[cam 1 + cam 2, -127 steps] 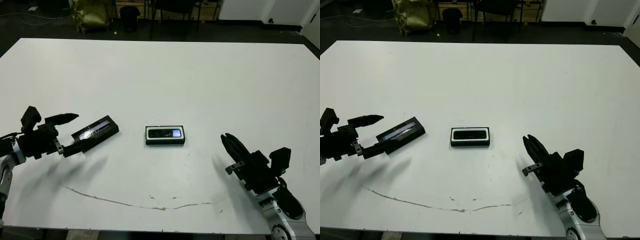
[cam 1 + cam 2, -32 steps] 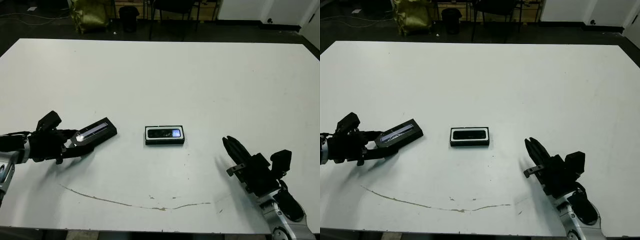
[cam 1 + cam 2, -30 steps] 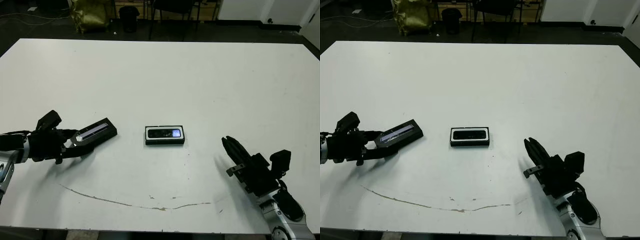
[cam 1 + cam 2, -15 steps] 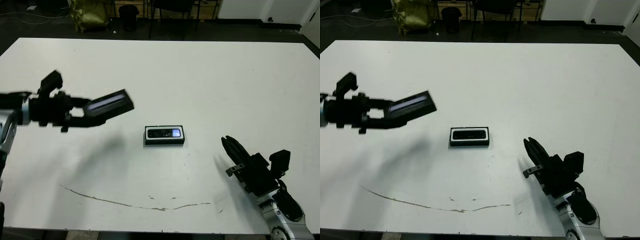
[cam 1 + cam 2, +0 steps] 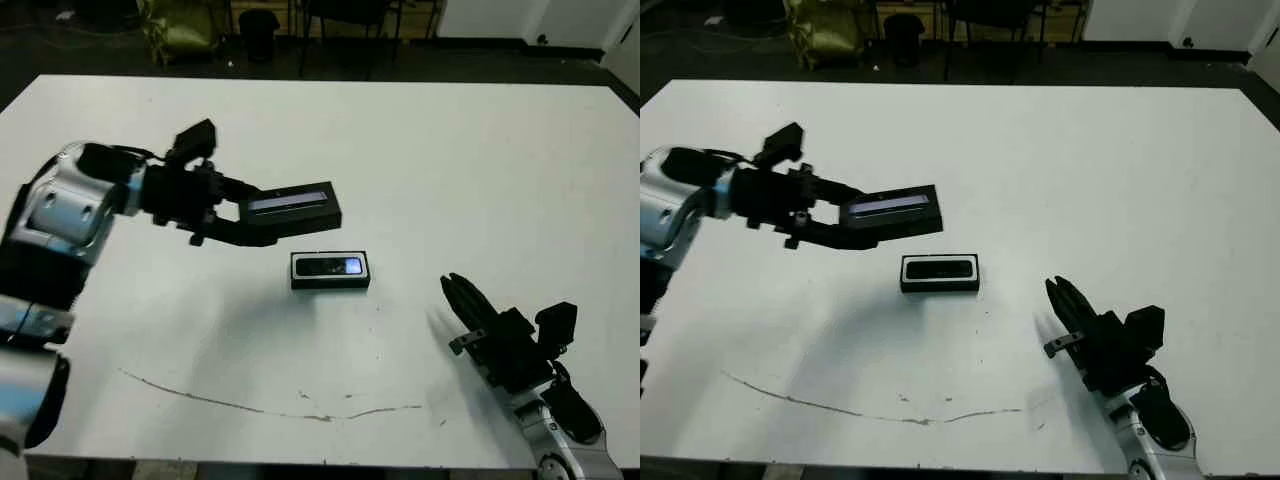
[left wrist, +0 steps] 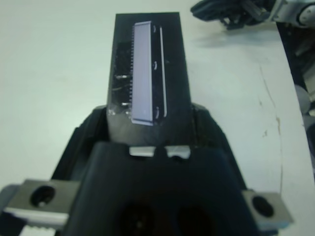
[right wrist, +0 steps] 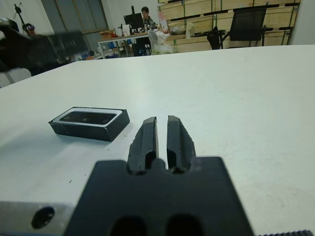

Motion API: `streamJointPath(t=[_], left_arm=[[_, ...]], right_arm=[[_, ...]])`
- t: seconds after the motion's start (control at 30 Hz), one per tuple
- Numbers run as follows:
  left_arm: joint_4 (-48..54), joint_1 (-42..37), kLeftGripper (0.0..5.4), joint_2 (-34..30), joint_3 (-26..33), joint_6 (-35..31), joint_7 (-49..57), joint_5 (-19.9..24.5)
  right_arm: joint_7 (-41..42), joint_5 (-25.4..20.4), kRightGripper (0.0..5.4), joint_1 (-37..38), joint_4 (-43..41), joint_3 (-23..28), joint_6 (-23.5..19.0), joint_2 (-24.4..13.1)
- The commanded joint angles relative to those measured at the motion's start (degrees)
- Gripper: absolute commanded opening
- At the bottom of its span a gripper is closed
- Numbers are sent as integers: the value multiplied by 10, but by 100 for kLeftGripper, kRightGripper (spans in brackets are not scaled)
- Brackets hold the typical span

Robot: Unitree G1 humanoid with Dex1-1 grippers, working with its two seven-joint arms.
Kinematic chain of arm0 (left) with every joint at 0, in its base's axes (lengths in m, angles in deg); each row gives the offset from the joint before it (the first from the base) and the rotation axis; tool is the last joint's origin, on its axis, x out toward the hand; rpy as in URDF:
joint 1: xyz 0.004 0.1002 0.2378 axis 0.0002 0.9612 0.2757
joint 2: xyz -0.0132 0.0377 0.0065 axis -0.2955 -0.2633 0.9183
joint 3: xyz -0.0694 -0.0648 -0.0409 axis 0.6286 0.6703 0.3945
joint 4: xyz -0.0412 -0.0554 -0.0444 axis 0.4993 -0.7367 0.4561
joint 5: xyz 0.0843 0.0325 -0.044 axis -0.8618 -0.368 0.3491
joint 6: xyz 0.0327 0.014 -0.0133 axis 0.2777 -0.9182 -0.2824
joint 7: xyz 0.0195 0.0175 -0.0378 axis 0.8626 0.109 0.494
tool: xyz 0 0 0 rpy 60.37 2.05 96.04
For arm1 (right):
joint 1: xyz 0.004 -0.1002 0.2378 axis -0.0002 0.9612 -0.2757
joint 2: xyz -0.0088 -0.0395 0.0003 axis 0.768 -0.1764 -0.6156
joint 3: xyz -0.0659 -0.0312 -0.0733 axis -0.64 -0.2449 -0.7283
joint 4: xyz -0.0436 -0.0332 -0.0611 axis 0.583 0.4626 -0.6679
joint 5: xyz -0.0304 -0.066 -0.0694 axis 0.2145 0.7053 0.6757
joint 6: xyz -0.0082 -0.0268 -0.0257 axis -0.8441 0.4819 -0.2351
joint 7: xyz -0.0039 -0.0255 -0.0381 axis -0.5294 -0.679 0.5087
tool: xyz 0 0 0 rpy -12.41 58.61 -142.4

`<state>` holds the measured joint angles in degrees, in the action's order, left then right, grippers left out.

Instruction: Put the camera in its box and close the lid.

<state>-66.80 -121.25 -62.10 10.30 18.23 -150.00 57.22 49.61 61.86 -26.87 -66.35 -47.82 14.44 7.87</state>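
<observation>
Head view: box [image 5: 330,271] sits flat on the white table [image 5: 450,170], roughly mid-table, with the camera [image 5: 334,266] lying inside it, bluish window facing up. My left claw [image 5: 240,215] is pinching the lid [image 5: 293,206] by one short end; lid is held off the table, nearly level, silvery strip up, hanging just beyond the box's far-left corner and not touching it. Lid's free end points toward the box's right side. Left wrist view shows the lid [image 6: 147,73] clamped between my two fingers, strip running lengthwise away from the claw body. My right claw [image 5: 468,300] rests low at the near side of the table, right of the box and well apart from it, fingers pressed together and holding nothing; right wrist view confirms the two fingers [image 7: 146,140] side by side with only a thin slit between, pointing past the box [image 7: 89,123]. A thin brown scratch line [image 5: 250,403] runs across the table nearer to me than the box. Right wrist view also shows a person [image 7: 145,14] seated far beyond the table, among desks and shelving.
</observation>
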Motion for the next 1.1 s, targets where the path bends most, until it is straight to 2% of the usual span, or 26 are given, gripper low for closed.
streamJointPath(t=[0.03,0.2,0.43,0.8,0.93,1.1], left_arm=[[-56,-26,253,26,-23,14,-19,-21],[-110,-53,253,57,-42,40,-31,-50],[-156,-70,253,87,-54,63,-46,-73],[-175,-54,253,112,-52,111,-45,-98],[-174,-50,253,117,-50,111,-37,-102],[-160,-44,253,119,-47,107,-15,-107]], right_arm=[[-1,-1,0,4,5,0,-5,1],[7,1,0,1,19,0,18,7],[-8,11,0,8,11,-2,10,9],[-11,13,0,9,10,-1,11,10],[-1,9,0,5,21,0,26,11],[-25,13,0,11,-11,5,-3,7]])
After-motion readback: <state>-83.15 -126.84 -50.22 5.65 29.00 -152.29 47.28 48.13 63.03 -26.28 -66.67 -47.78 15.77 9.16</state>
